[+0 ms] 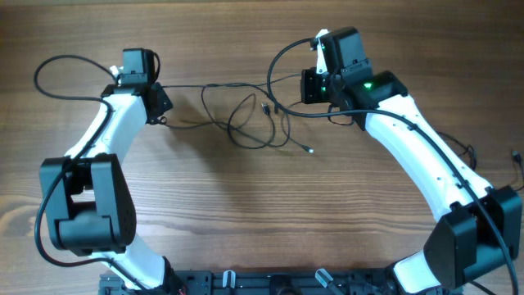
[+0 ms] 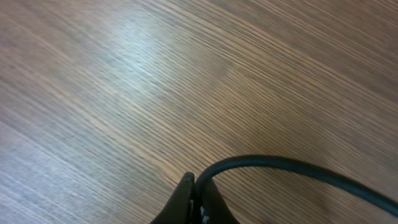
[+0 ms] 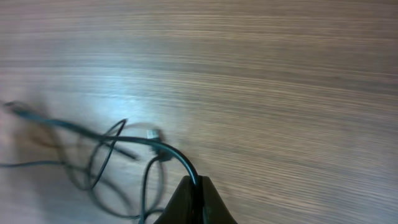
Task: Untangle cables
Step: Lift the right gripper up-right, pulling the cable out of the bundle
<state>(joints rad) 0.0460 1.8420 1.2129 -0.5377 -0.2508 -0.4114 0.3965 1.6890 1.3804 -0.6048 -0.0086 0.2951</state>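
Thin black flexible cables [image 1: 246, 123] lie in a loose tangle of loops on the brown wood-grain table [image 1: 246, 213], in the space between my two arms. One strand runs almost straight across above the loops, from my left claw [image 1: 160, 100] to my right claw [image 1: 308, 85]. My left claw is pressed together on a cable, which curves away to the right from the fingertips in the left wrist view. My right claw is pinching a cable too, with the knot of loops lying just past it. A small silvery-tipped plug [image 1: 309, 150] rests free on the wood, beside the loops.
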